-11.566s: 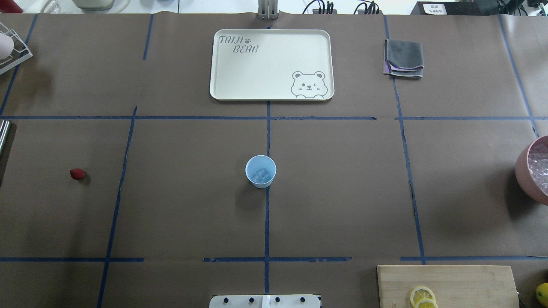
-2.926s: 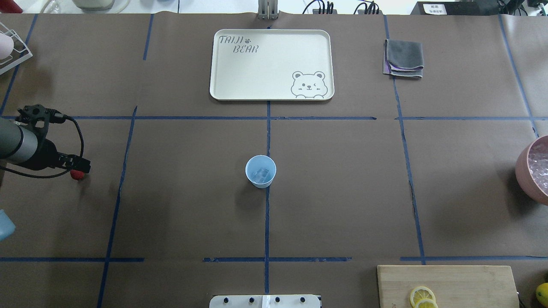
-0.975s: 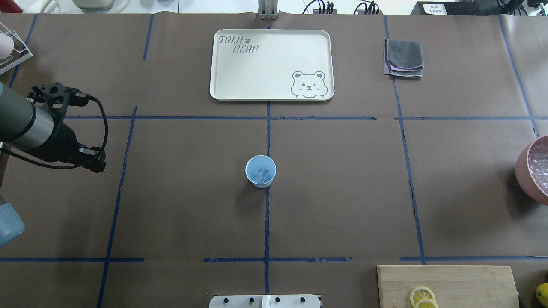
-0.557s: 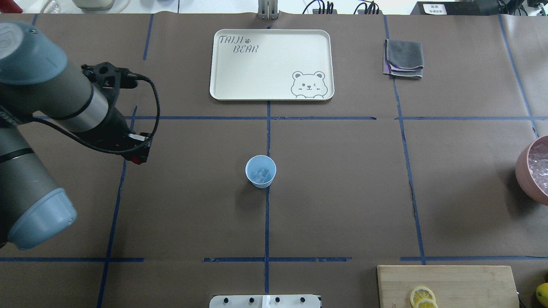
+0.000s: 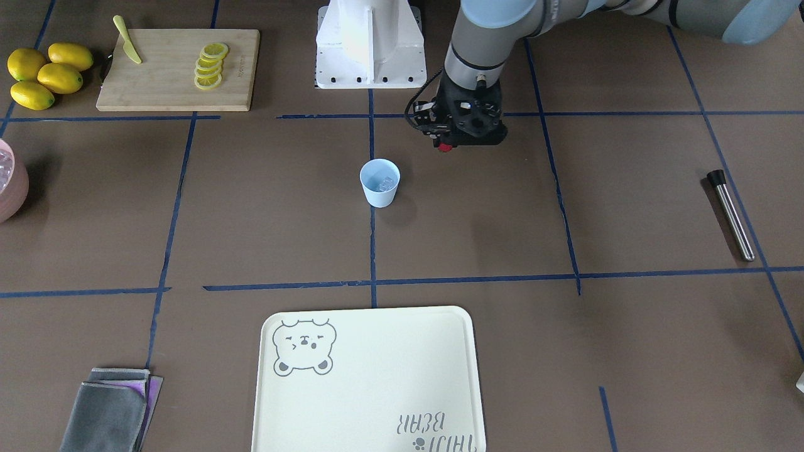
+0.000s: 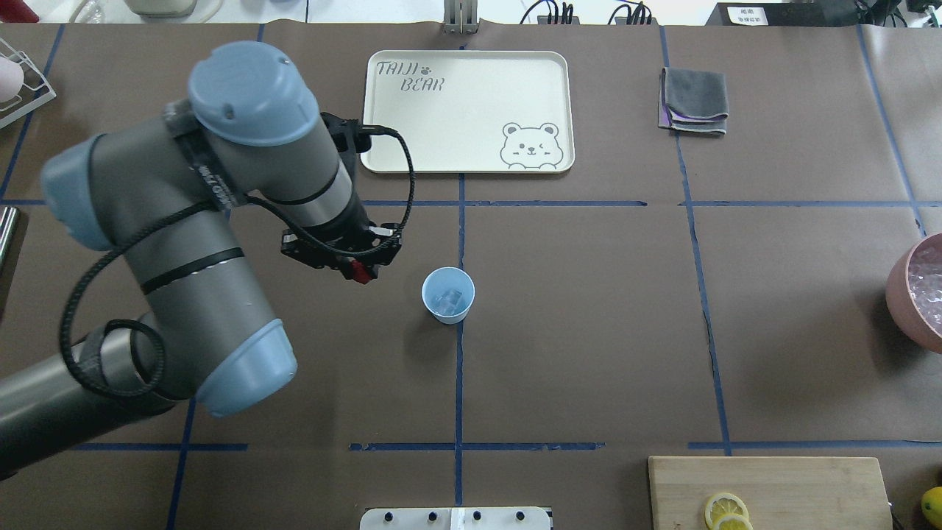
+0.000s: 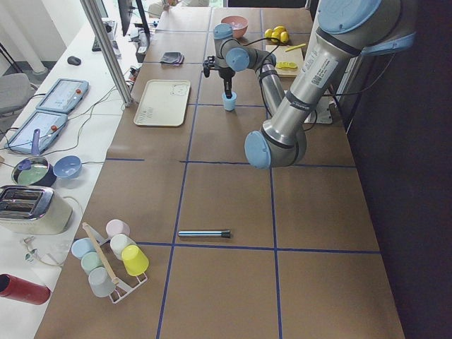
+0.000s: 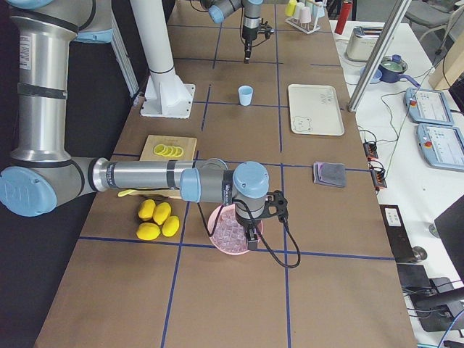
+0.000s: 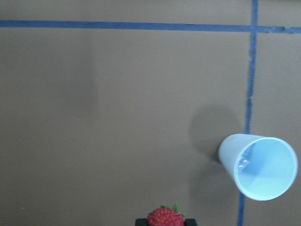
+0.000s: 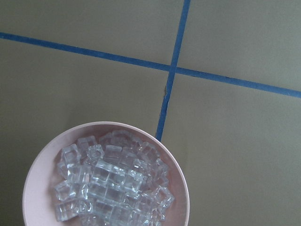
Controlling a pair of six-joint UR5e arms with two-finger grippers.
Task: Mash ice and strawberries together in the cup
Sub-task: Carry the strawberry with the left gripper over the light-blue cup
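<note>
The left gripper (image 6: 359,268) has its jaws narrowed on the strawberry (image 9: 165,217), which hangs clear of the table, near the cup (image 6: 448,294) but not over it. In the overhead view the cup sits at about 4 o'clock from the berry, and in the wrist view its mouth shows at about 2 o'clock. The ice (image 6: 447,300) already lies in the cup's bottom, so the step in hand looks to be dropping the berry in. To do it well, the berry should be centred over the mouth before any descent. The fingers should stay above the rim, since a light cup would likely tip at a nudge, and the jaws should open only when low enough that the berry cannot bounce out. The right gripper (image 8: 251,245) hovers over the pink bowl (image 10: 37,155) of ice cubes. Only the far side view shows it, so I cannot tell how its jaws stand.
</note>
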